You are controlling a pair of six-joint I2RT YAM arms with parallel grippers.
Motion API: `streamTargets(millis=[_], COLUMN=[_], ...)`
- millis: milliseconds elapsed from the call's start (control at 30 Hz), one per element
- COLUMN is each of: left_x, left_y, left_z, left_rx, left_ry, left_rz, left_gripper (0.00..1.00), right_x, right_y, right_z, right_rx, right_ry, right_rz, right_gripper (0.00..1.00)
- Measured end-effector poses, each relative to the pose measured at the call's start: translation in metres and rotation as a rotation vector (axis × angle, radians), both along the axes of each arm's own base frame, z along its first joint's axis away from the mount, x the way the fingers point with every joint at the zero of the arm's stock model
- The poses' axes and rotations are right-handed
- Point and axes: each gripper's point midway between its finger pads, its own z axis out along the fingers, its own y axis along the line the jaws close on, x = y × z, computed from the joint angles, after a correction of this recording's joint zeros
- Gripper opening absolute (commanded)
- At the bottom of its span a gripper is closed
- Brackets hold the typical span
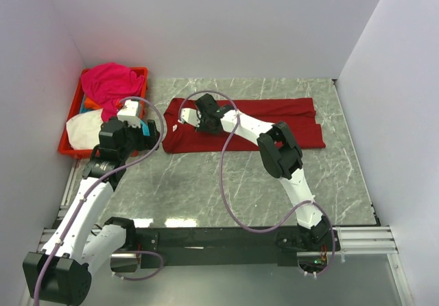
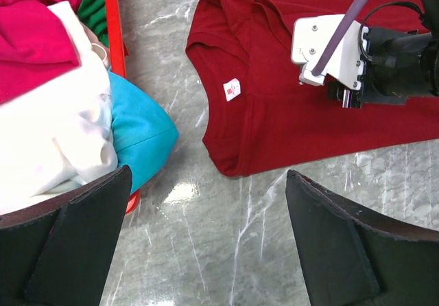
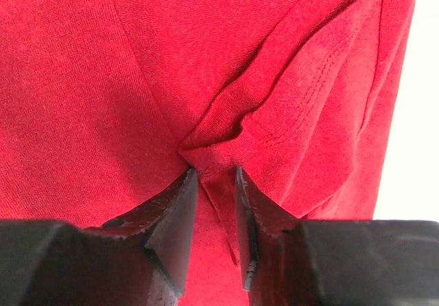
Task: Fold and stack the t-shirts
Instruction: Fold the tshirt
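Observation:
The dark red t-shirt [image 1: 274,121] lies folded lengthwise across the far middle of the table, collar to the left. My right gripper [image 1: 188,118] is down on its left sleeve area. In the right wrist view the gripper [image 3: 215,175] is closing on a ridge of the red cloth [image 3: 137,79]. My left gripper [image 1: 147,140] hovers open and empty over bare table just left of the collar. Its dark fingers [image 2: 68,237] frame the marble, with the shirt [image 2: 274,121] and its white neck label beyond. Magenta [image 1: 110,83], cream-white [image 1: 86,129] and cyan [image 2: 137,131] shirts sit in the crate.
The red plastic crate [image 1: 68,151] stands at the far left against the wall, piled high, with the cyan shirt bulging over its right rim. White walls close in the left, back and right. Purple cables loop from both arms over the table.

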Motion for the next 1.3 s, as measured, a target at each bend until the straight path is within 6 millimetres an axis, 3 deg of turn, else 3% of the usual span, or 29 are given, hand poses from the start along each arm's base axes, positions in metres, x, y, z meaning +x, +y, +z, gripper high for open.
streamTargets(millis=[167,300,667,867,933,967,1100,1300], left_x=[0.0,0.0,0.0,0.0,0.0,0.0,0.0,0.0], left_y=[0.0,0.0,0.0,0.0,0.0,0.0,0.0,0.0], left_z=[0.0,0.0,0.0,0.0,0.0,0.0,0.0,0.0], left_rx=[0.006,0.007,0.01,0.01,0.01,0.01,0.011,0.011], left_ry=[-0.001,-0.001,-0.002,-0.002,-0.002,-0.002,-0.002,-0.002], left_rz=[-0.002,-0.003,-0.004,-0.004,-0.005,-0.005,-0.005,-0.005], left_gripper=[1.0,0.99,0.99,0.99,0.99,0.99,0.99,1.0], right_x=[0.001,0.006,0.014,0.042,0.052,0.057,0.075,0.085], right_y=[0.002,0.006,0.0,-0.03,-0.045,-0.051,-0.076,-0.093], right_z=[0.001,0.004,0.014,0.045,0.056,0.062,0.072,0.076], right_rx=[0.007,0.031,0.092,0.194,0.232,0.252,0.301,0.357], right_ry=[-0.007,-0.028,-0.06,-0.11,-0.127,-0.138,-0.179,-0.173], right_rz=[-0.001,-0.008,-0.085,-0.22,-0.279,-0.307,-0.438,-0.573], right_gripper=[0.21,0.0,0.0,0.0,0.17,0.35,0.36,0.37])
